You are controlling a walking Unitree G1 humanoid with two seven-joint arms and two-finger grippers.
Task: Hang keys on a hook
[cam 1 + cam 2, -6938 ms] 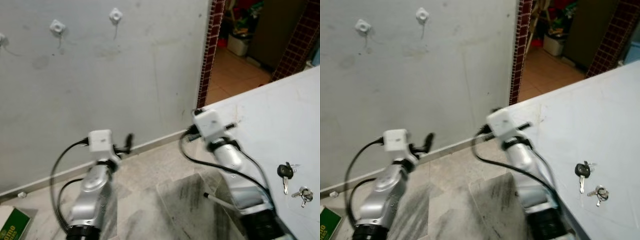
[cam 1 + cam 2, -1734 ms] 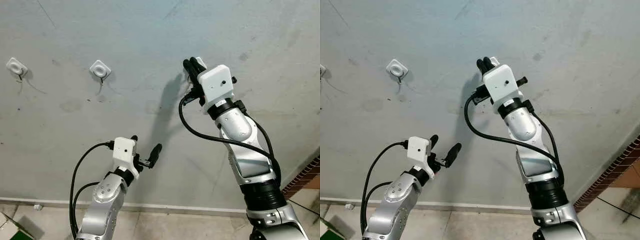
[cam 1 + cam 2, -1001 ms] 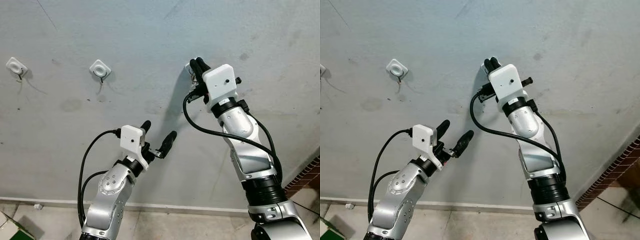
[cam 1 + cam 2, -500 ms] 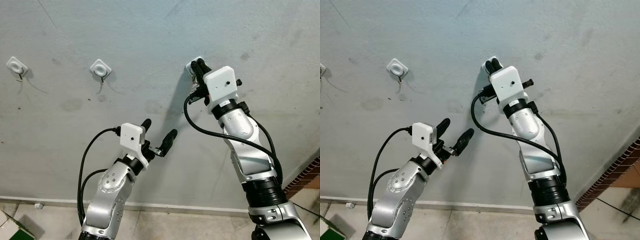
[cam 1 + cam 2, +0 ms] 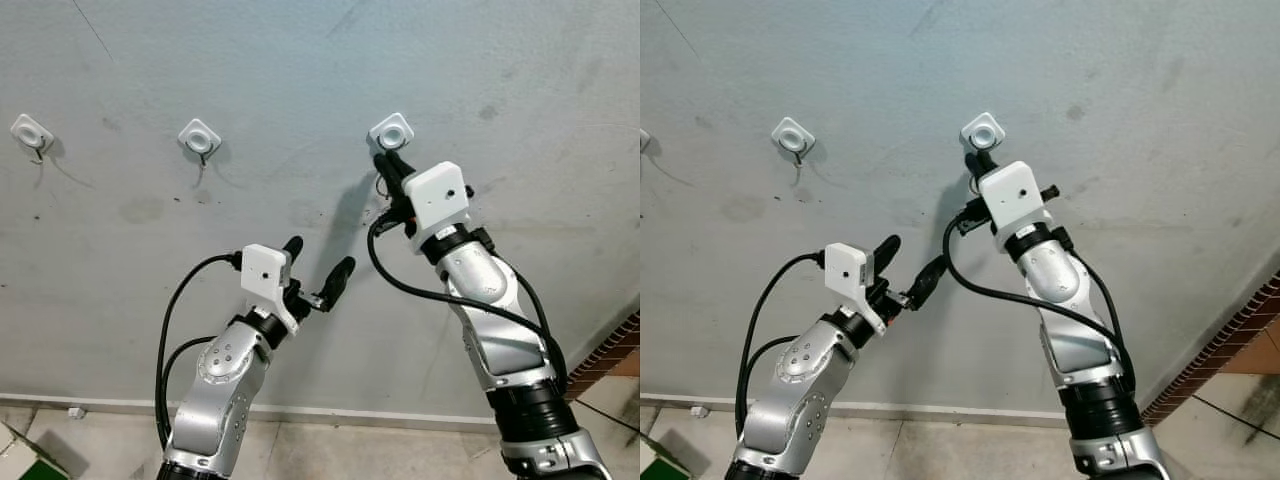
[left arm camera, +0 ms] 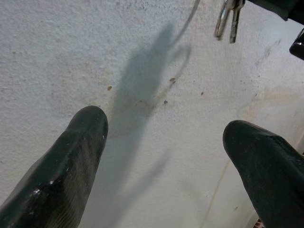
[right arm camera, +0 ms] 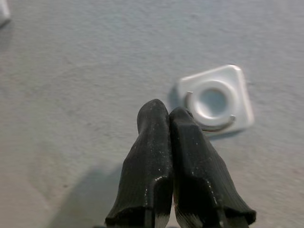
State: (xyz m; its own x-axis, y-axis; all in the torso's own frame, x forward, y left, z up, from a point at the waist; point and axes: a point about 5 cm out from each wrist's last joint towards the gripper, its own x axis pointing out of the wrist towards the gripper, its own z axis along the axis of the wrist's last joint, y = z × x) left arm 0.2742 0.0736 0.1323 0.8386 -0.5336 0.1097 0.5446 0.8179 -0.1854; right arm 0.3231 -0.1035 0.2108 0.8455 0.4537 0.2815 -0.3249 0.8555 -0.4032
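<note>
Three white hooks on the grey wall [image 5: 300, 60]: one [image 5: 30, 131] far left, one [image 5: 200, 137] beside it, one [image 5: 391, 131] further right. Right pincer [image 5: 386, 165] just under that third hook, fingers pressed together. Two keys [image 6: 227, 19] dangling beside the right arm, grip point hidden. Left pincer [image 5: 318, 270] lower, fingers spread wide, holding nothing.

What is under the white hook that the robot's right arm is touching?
Right under the white hook are the right gripper's two black fingers, pressed together. Keys dangle just below, near that arm. How the keys are attached is hidden behind the fingers.
</note>
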